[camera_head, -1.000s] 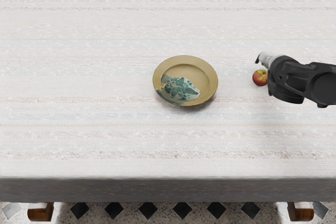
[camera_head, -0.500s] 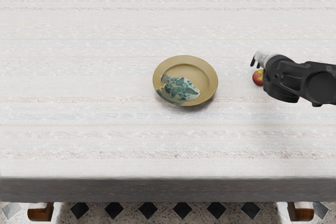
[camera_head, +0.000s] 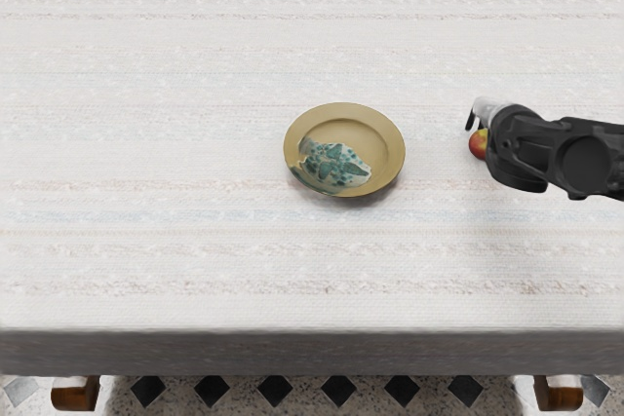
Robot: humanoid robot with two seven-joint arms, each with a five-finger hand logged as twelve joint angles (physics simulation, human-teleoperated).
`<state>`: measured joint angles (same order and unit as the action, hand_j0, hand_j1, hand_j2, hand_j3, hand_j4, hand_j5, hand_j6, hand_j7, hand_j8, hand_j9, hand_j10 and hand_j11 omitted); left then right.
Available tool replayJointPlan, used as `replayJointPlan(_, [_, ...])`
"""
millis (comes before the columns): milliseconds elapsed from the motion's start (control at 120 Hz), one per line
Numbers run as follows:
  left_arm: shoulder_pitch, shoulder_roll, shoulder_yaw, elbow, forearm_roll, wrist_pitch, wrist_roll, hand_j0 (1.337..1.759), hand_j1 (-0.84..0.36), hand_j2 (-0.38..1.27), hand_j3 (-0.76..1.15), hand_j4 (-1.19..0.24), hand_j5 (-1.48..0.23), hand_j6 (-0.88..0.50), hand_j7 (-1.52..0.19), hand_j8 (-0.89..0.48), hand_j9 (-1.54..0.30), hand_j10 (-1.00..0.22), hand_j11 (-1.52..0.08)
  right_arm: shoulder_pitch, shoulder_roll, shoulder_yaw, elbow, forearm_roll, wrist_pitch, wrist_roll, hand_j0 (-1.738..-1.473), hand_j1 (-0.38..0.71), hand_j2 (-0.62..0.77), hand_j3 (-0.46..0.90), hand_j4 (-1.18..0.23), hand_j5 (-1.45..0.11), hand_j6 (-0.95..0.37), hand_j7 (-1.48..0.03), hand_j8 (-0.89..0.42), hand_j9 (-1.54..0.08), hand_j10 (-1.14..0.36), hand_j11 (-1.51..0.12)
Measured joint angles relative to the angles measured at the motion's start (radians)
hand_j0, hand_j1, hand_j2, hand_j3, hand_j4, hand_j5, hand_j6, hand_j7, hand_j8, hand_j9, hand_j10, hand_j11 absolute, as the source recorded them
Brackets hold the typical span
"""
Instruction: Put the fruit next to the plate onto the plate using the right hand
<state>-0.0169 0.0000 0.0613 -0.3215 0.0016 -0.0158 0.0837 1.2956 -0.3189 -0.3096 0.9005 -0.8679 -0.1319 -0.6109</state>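
Apple point(camera_head: 476, 146), where is it lying?
On the desk point(camera_head: 195, 241), off toward the right, well apart from the plate point(camera_head: 390, 139). Only the left part of its red and yellow skin shows; the rest is hidden.

Hidden by what?
By the right hand point(camera_head: 512, 143). Its dark arm comes in from the right edge, and the hand sits right against the fruit on the fruit's right side, covering its right part from this angle.

Is the hand holding it, then?
I cannot tell. The hand is a dark mass with one pale grey tip showing just above the apple, and the view does not make clear whether it is wide, narrow, or closed around the fruit. It is also unclear whether the apple is resting on the desk surface or slightly off it.

And the plate?
Round, with a golden rim, near the middle of the desk. A mottled teal-green pattern point(camera_head: 331, 165) covers the lower left part of its inside. No fruit is on it.

Anything of the other arm?
None of it shows. Below the desk's front edge there is a strip of floor point(camera_head: 341, 392) with dark diamond tiles.
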Motion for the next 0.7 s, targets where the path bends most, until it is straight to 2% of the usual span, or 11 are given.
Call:
replayJointPlan(108, [0.0, 0.0, 0.0, 0.0, 0.0, 0.0, 0.0, 1.658, 0.35, 0.0, 0.0, 0.0, 0.0, 0.0, 0.0, 0.0, 0.0, 0.0, 0.0, -0.002, 0.003, 0.0, -0.002, 0.0, 0.001, 0.0, -1.658, 0.2, -0.09, 0.0, -0.46, -0.6, -0.46, -0.6, -0.46, -0.6, -0.46, -0.6])
replayJointPlan(283, [0.0, 0.0, 0.0, 0.0, 0.0, 0.0, 0.001, 1.658, 0.35, 0.0, 0.0, 0.0, 0.0, 0.0, 0.0, 0.0, 0.0, 0.0, 0.0, -0.002, 0.004, 0.001, -0.003, -0.001, 0.004, 0.0, -1.656, 0.23, -0.06, 0.0, -0.52, -0.66, -0.45, -0.67, -0.43, -0.67, -0.52, -0.67])
replayJointPlan(550, [0.0, 0.0, 0.0, 0.0, 0.0, 0.0, 0.0, 1.658, 0.35, 0.0, 0.0, 0.0, 0.0, 0.0, 0.0, 0.0, 0.0, 0.0, 0.0, 0.0, 0.005, 0.009, -0.003, 0.001, 0.019, -0.001, -1.653, 0.26, 0.12, 0.0, -0.63, -0.78, -0.47, -0.8, -0.44, -0.8, -0.62, -0.8])
replayJointPlan(700, [0.0, 0.0, 0.0, 0.0, 0.0, 0.0, 0.0, 1.658, 0.35, 0.0, 0.0, 0.0, 0.0, 0.0, 0.0, 0.0, 0.0, 0.0, 0.0, 0.002, 0.008, 0.015, -0.003, 0.015, 0.023, 0.0, -1.652, 0.24, 0.09, 0.0, -0.66, -0.84, -0.45, -0.85, -0.43, -0.86, -0.65, -0.86])
